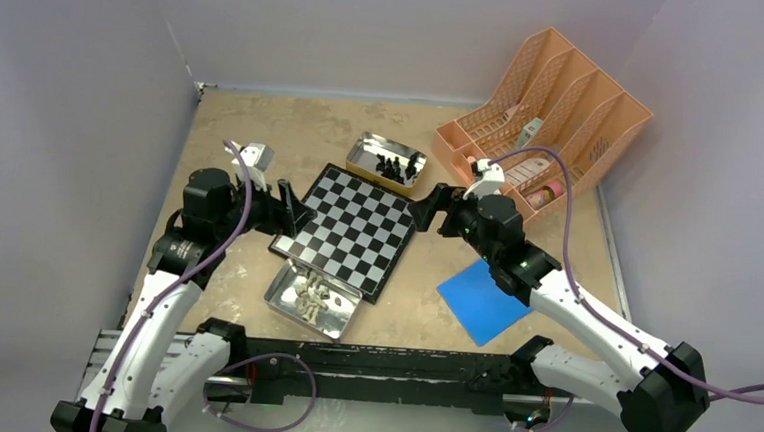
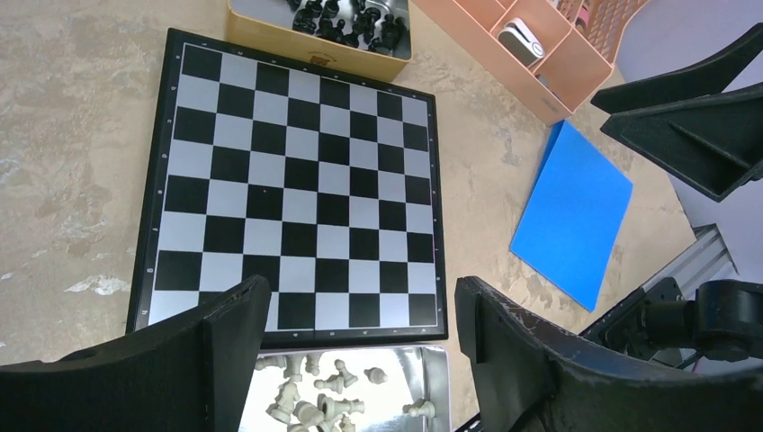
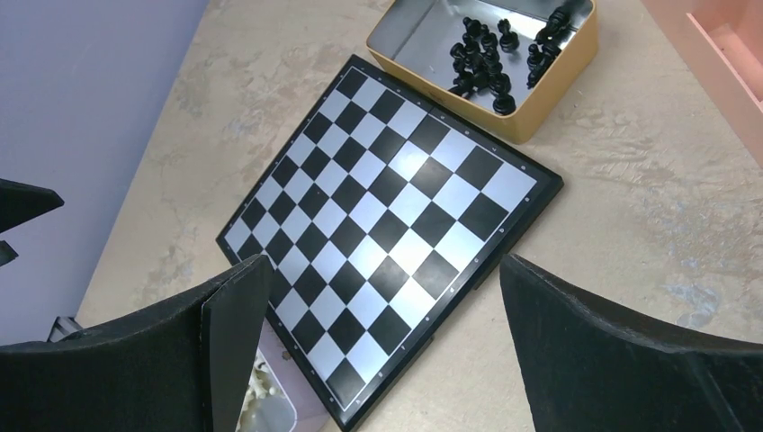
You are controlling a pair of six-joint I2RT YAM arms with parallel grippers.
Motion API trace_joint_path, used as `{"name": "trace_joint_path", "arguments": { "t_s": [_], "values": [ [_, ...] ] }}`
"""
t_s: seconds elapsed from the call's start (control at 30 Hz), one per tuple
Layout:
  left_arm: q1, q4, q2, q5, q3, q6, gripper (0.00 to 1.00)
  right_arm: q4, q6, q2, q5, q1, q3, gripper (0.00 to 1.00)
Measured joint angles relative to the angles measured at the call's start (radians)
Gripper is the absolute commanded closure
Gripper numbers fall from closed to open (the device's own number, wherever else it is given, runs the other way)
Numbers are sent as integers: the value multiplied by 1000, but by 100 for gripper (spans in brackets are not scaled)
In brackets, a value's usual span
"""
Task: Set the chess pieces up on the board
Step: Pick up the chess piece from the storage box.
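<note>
The board [image 1: 352,229] lies bare at the table's middle, with no figures on it. Cream-white chess pieces [image 1: 313,294] lie jumbled in a shiny tin [image 1: 278,300] at the board's near edge. Black chess pieces [image 1: 393,165] lie in a second tin [image 1: 362,147] at its far edge. My left gripper [image 1: 288,208] hovers open at the board's left side, with nothing between its fingers. My right gripper [image 1: 429,204] hangs wide open over the board's right corner [image 3: 387,207], also empty.
A pink file organizer [image 1: 544,116] holding small items stands at the back right. A blue flat square [image 1: 483,300] lies on the table under the right arm. Grey walls close in the left, back and right sides.
</note>
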Motion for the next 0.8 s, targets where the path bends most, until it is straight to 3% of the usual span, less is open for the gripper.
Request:
{"name": "trace_joint_path", "arguments": {
  "t_s": [0.37, 0.53, 0.7, 0.8],
  "values": [
    [0, -6, -51, -27, 0, -1, 25, -15, 0, -17, -33, 0, 17, 3],
    [0, -18, -82, -65, 0, -5, 25, 6, -5, -35, -167, 0, 18, 20],
    [1, -43, -135, -143, 0, -28, 24, 53, 0, -24, -270, 23, 18, 48],
    [1, -55, -172, -195, 0, -40, 24, 70, 5, 16, -289, 68, 18, 59]
  ]
}}
